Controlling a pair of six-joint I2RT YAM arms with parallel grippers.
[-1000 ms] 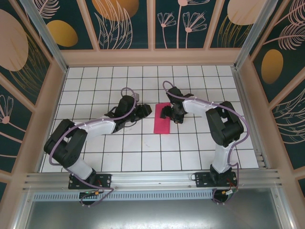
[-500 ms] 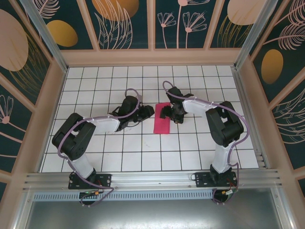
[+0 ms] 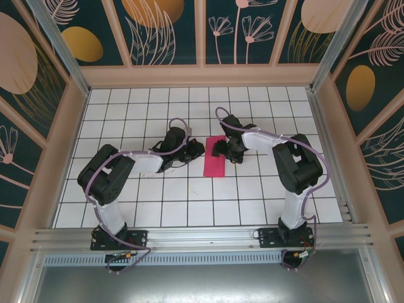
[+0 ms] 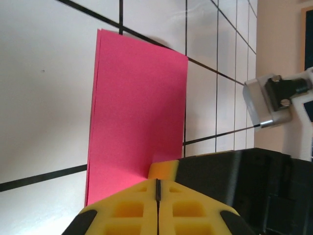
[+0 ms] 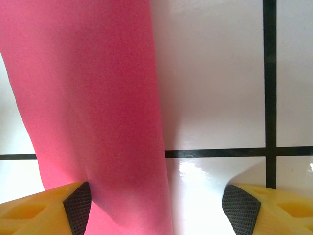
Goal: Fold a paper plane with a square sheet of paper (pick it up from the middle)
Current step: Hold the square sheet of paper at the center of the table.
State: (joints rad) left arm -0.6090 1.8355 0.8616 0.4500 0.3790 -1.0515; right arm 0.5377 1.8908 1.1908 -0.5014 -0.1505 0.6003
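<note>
Lab cell: gridded table (image 3: 189,208), decorated panels (image 3: 158,31).

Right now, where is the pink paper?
In the top view, the pink paper lies mid-table on the white tiles, between the left pincer and the right pincer.

left arm (image 3: 136,164): base at the table's (image 3: 252,196) near edge, left side; elbow hiked up, forearm reaching low toward the middle
left gripper (image 3: 197,149) (image 4: 157,185): yellow fingers (image 4: 127,210) pinched together, only a thin seam between them
right arm (image 3: 293,164): base at the near edge, right side; doubles back leftward toward the middle
right gripper (image 3: 220,149) (image 5: 159,208): jaws spread wide, tips down low
both grippers: facing each other, close but apart
</note>
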